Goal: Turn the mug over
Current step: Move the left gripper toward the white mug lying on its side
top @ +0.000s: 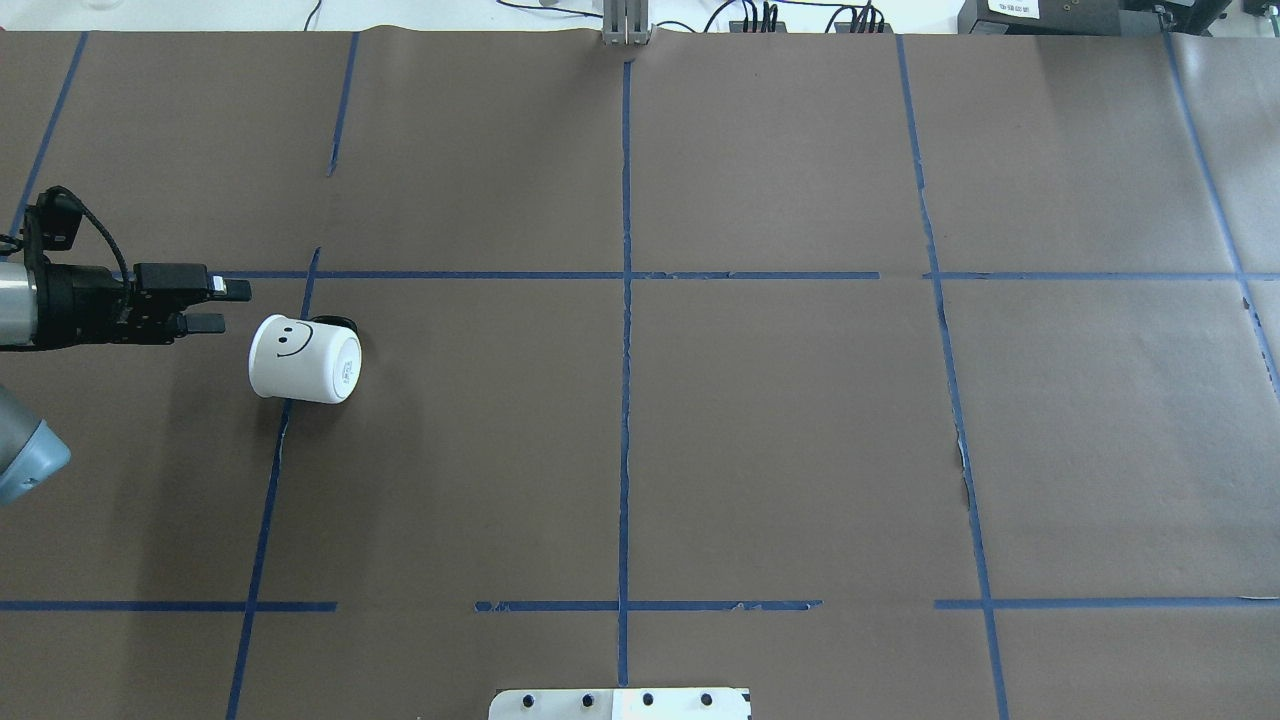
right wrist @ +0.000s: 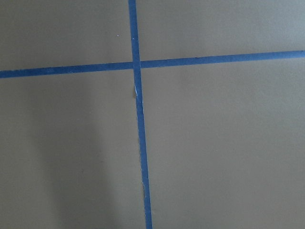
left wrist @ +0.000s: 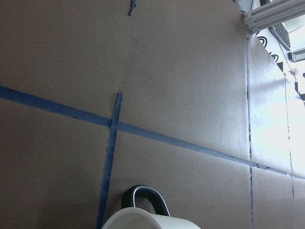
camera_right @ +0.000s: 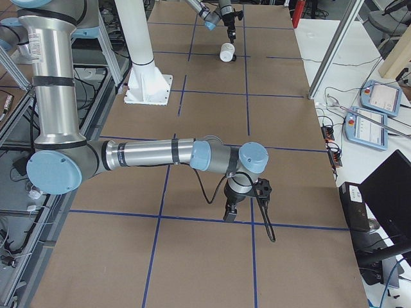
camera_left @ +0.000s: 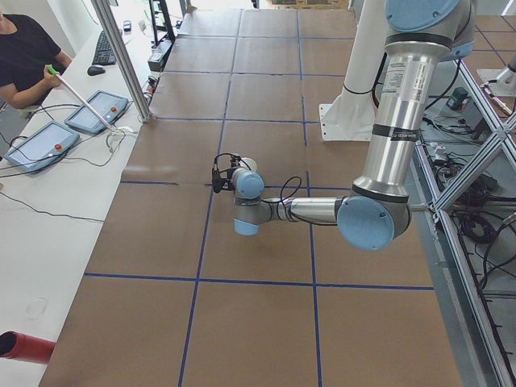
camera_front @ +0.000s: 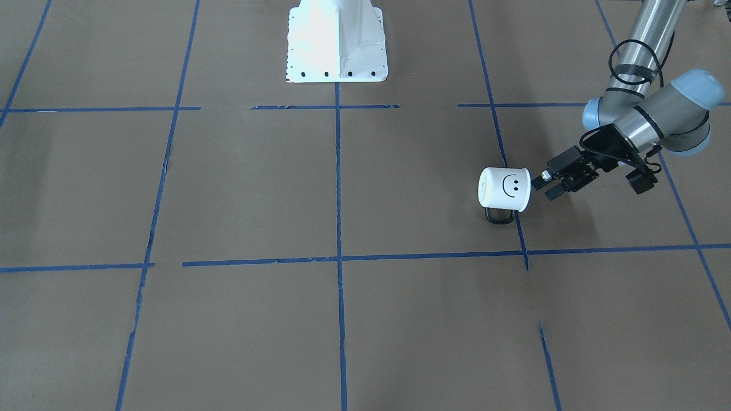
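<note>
The white mug (top: 300, 358) lies on its side on the brown paper, smiley face up. Its black handle (top: 338, 324) rests against the table on the side away from the robot. Its base points toward the table's middle and its mouth faces my left gripper (top: 222, 306). That gripper is open and empty, level with the mug's mouth and just short of its rim. The front-facing view shows the mug (camera_front: 504, 188) and the left gripper (camera_front: 547, 188). The left wrist view shows the mug's rim (left wrist: 147, 220) and handle. My right gripper (camera_right: 230, 215) hangs low over the table far from the mug; it is open and empty.
The table is covered in brown paper with blue tape lines (top: 625, 300). The robot's white base (camera_front: 337, 43) stands at the middle of one table edge. An operator (camera_left: 24, 56) and control tablets (camera_left: 97, 111) are beyond the far edge.
</note>
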